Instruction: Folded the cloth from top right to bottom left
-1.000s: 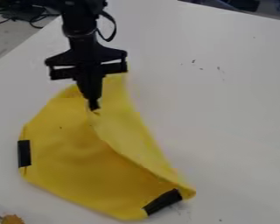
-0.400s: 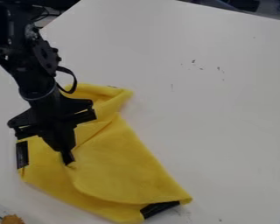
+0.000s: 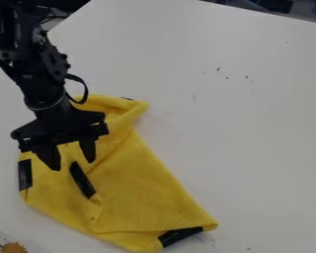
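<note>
The yellow cloth point(image 3: 144, 183) lies on the white table's left half, folded over itself, with a bunched fold at its top. Black strips mark its left edge, its bottom right corner and the folded-over part near the middle. My gripper point(image 3: 73, 165) is over the left part of the cloth, its two fingers spread apart with nothing between them. Just below the fingertips, the middle black strip lies on the folded layer.
The white table point(image 3: 253, 123) extends to the right and has small dark marks. An orange-brown object point(image 3: 14, 247) sits at the bottom left corner. Cables lie beyond the table's upper left edge.
My gripper moved down and left with the cloth's corner, folding it over, then opened and let go. The black strip on that corner now shows below the fingers.
</note>
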Robot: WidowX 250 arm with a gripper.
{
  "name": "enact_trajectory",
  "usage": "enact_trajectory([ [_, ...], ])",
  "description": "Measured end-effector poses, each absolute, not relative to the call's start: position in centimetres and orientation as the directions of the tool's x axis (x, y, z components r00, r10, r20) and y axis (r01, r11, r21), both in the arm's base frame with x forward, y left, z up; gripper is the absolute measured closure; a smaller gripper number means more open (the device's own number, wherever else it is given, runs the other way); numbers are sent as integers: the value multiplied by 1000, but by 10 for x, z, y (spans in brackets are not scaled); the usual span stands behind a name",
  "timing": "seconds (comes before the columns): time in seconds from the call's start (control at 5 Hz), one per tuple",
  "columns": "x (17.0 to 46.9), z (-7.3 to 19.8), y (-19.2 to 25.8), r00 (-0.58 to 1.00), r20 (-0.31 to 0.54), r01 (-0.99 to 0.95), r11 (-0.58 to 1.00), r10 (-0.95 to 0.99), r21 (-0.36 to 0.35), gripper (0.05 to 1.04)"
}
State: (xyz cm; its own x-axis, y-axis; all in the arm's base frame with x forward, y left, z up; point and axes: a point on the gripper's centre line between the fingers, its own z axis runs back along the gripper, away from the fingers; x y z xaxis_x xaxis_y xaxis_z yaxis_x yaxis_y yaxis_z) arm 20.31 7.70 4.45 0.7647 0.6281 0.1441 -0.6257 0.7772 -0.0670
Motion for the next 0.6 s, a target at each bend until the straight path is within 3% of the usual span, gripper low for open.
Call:
enact_trajectory([
  [0.2,204,50,82,796,141,-592,806,588,-18,74],
  [0.6,236,75,87,916,160,-385,919,368,90,83],
])
